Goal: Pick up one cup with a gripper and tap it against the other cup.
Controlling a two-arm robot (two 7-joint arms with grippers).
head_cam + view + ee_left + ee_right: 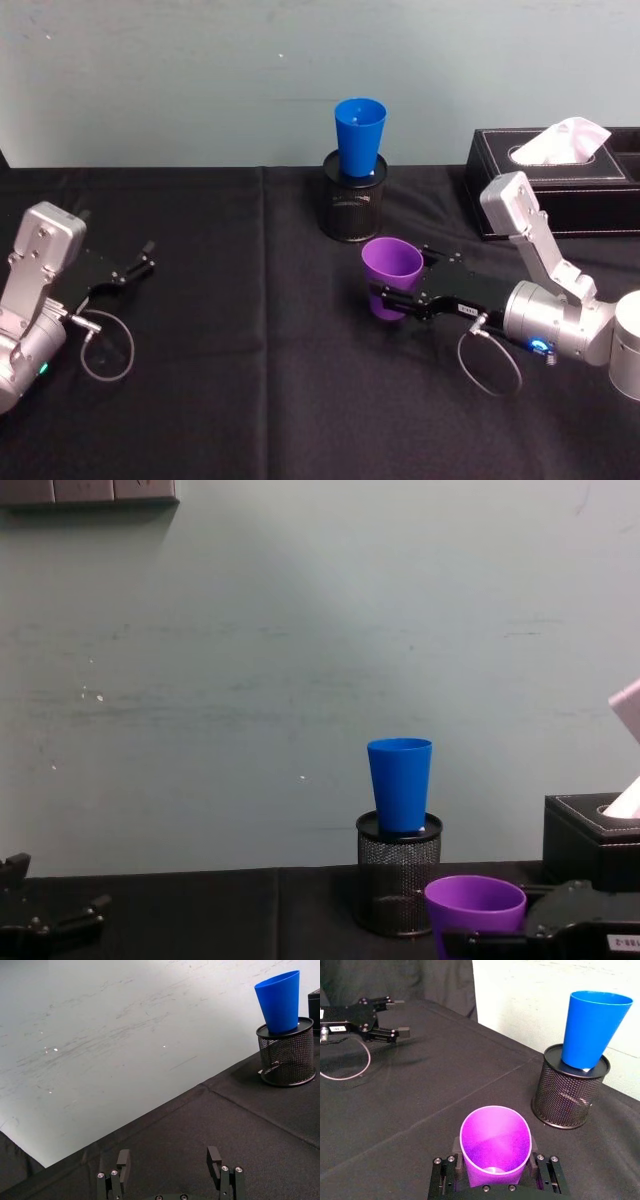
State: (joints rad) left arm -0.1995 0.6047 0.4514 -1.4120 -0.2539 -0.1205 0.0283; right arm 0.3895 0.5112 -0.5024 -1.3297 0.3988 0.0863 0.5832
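Count: we see two tumblers, one pen holder, one tissue box, two tools and two cable loops.
Right tool: the black slim-fingered right tool is clenched on the purple plastic tapered tumbler, with one finger on each side of its lower wall.
Purple tumbler: it is upright, mouth up, between that tool's fingers. We cannot tell whether its base touches the desk.
Blue tumbler: the bright blue plastic tapered tumbler stands upright with its base resting on the closed top of the black mesh cylindrical pen holder. It is ahead of the right tool's fingertips and apart from the purple tumbler.
Left tool: the black left tool is released, its fingers spread. It sits low over the desk, far beyond the right tool's fingertips.
Tissue box: the black rectangular tissue box has white tissue rising from its slot. It sits behind the right tool's wrist, by the wall.
Desk: the black cloth-covered desk carries everything.
Cable loops: one thin grey cable loop hangs by the left tool's wrist and another by the right tool's wrist.
Head view: gives us both arms and the tissue box lid from above.
Left wrist view: gives us the wide gap between the left tool's fingers.
Right wrist view: lets us look down into the purple tumbler.
Chest view: gives us the side profile, with the blue rim well above the purple rim, and a small white label on the right tool.
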